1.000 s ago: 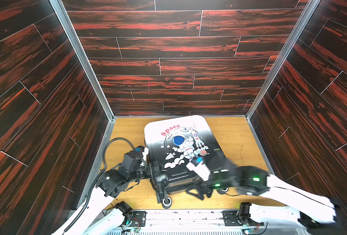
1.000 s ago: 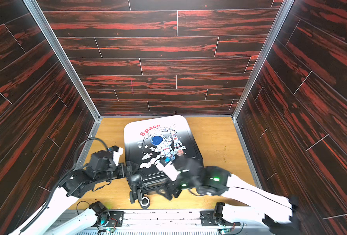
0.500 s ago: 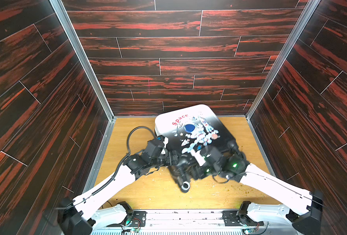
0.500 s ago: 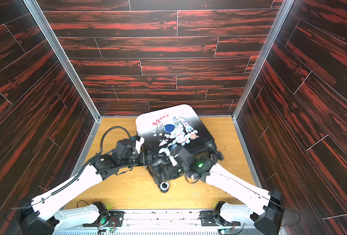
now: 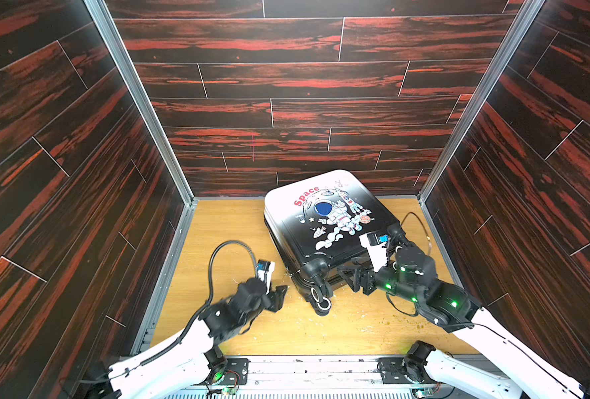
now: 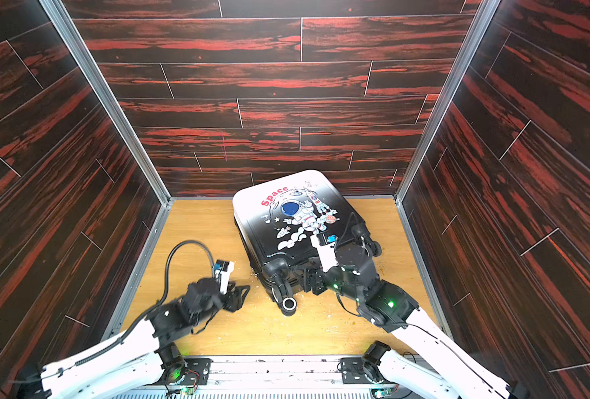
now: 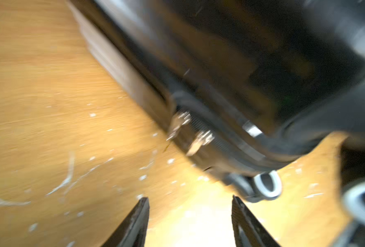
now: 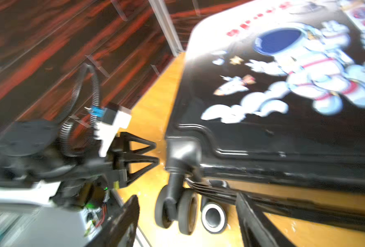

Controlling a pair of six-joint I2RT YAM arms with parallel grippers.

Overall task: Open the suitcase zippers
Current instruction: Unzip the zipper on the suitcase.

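Floor left of suitcase open; wheels prob. block near edge.

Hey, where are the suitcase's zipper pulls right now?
In the left wrist view, the two metal zipper pulls sit side by side on the rim of the suitcase, beside a wheel, just ahead of the open left gripper, untouched.

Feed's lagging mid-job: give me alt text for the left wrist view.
Blurred close-up: two silvery zipper pulls on the rim of the black suitcase, just ahead of the left end effector, its jaws open and empty. A suitcase wheel and scuffed wooden table surround them.
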